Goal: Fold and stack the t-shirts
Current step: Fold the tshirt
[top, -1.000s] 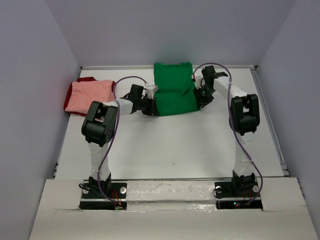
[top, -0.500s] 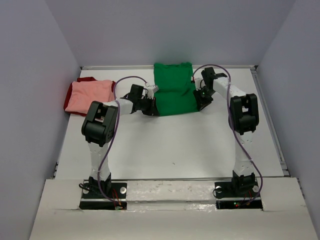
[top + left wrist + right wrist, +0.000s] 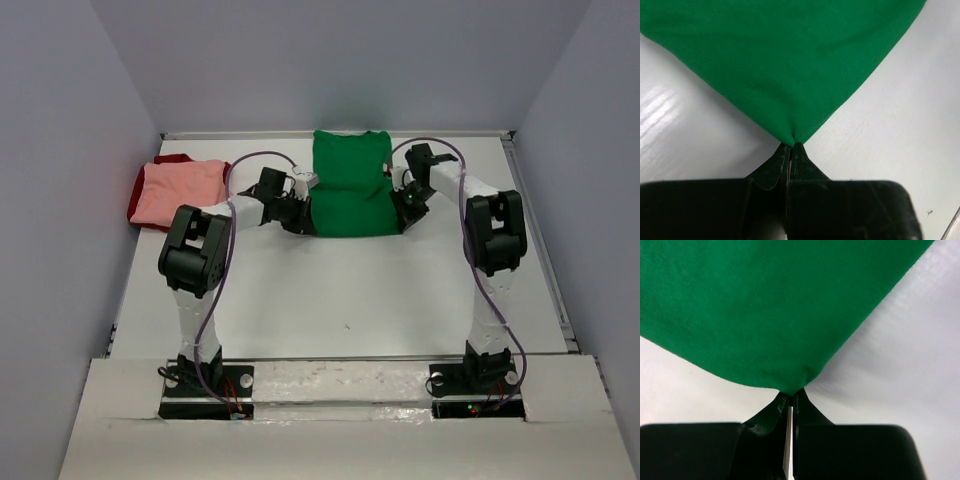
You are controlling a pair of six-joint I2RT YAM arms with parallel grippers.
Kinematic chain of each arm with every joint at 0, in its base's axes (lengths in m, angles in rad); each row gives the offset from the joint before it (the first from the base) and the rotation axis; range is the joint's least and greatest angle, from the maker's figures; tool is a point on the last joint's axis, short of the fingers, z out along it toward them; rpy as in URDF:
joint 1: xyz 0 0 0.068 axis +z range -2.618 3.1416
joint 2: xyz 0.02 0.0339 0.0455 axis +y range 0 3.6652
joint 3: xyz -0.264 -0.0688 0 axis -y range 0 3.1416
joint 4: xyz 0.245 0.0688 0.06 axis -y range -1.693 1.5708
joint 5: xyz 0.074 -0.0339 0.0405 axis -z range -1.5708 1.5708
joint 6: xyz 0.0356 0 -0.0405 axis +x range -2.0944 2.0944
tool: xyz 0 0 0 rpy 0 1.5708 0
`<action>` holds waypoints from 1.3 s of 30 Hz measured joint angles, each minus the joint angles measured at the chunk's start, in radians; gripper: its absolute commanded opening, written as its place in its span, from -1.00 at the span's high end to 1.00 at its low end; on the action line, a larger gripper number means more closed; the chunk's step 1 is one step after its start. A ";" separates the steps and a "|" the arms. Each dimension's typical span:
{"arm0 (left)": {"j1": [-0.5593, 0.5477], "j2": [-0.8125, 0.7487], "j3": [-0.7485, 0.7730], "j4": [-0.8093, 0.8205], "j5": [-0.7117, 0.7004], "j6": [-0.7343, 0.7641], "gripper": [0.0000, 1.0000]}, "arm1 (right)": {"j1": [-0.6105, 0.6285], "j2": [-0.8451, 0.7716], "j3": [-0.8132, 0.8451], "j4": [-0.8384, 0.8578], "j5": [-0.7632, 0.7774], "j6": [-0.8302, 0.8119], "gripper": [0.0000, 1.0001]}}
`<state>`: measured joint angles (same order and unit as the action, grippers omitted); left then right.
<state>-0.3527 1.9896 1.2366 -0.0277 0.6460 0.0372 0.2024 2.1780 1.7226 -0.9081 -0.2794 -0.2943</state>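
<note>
The white surface carries all three shirts in its far half. The bright green t-shirt lies folded into a rough rectangle at the far middle. Its long axis runs from the arm bases toward the back wall, and its far edge reaches the back edge of the surface. I cannot tell which end holds the collar.

Well to the left of the green t-shirt, with bare surface between them, the salmon pink t-shirt lies folded. It sits on top of the dark red t-shirt, which shows only as a narrow band along the far and left sides of the pink one.

The left gripper is at the near left corner of the green t-shirt, closed and pinching the cloth into a point between its tips. The right gripper is at the near right corner of the same shirt, likewise closed on a puckered tip of green cloth.
</note>
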 measured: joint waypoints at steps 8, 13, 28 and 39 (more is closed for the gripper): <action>-0.007 -0.080 -0.005 -0.156 0.055 0.161 1.00 | 0.000 -0.149 -0.144 -0.009 0.018 -0.022 1.00; -0.008 -0.127 -0.021 -0.260 0.099 0.255 1.00 | 0.000 -0.233 -0.171 -0.028 0.018 -0.027 1.00; -0.013 -0.346 -0.035 -0.543 0.251 0.531 1.00 | 0.002 -0.459 -0.262 -0.136 -0.027 -0.075 1.00; -0.015 -0.443 -0.035 -0.758 0.331 0.747 1.00 | 0.002 -0.561 -0.268 -0.244 -0.082 -0.116 1.00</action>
<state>-0.3679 1.5463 1.2018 -0.7860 0.9771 0.7845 0.2043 1.6173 1.4548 -1.1519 -0.3614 -0.4103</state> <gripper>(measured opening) 0.051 0.024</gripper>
